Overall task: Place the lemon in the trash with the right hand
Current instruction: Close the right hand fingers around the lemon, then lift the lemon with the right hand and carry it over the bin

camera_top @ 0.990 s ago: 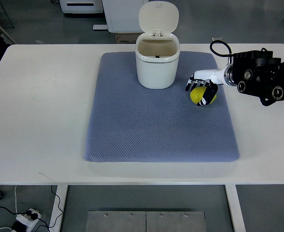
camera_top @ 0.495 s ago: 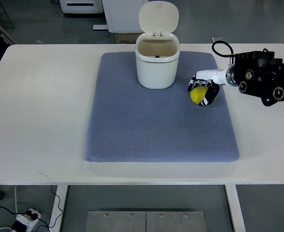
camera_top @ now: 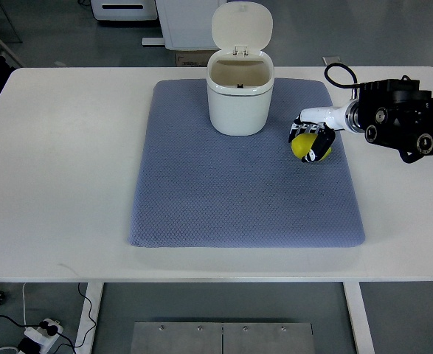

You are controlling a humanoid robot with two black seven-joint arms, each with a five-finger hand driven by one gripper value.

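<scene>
- The right hand (camera_top: 311, 136) reaches in from the right edge, its white and black fingers (camera_top: 321, 141) curled over the top and far side of the lemon (camera_top: 303, 146), so it looks closed on the fruit.
- The lemon sits low at the right part of the blue mat (camera_top: 238, 199), just right of the bin (camera_top: 238, 94); whether it is lifted clear of the cloth cannot be told from this steep view.
- No left hand shows anywhere in the picture.
- The step in hand appears to be securing the grasp and starting the lift. To do it well, the fingers should wrap under the widest part of the fruit before it rises, since a round, smooth skin can roll out of a shallow hold.
- The lift then needs to clear the bin's rim before travelling left, and the release should come squarely over the opening, not over its edge.
- The bin is a white, rounded tub, probably hard plastic, with its hinged lid (camera_top: 242, 24) standing upright at the back, leaving the mouth free.
- The mat has a fine woven or quilted texture and lies flat on the smooth white bench (camera_top: 61, 162); it should give some grip and cushion.
</scene>
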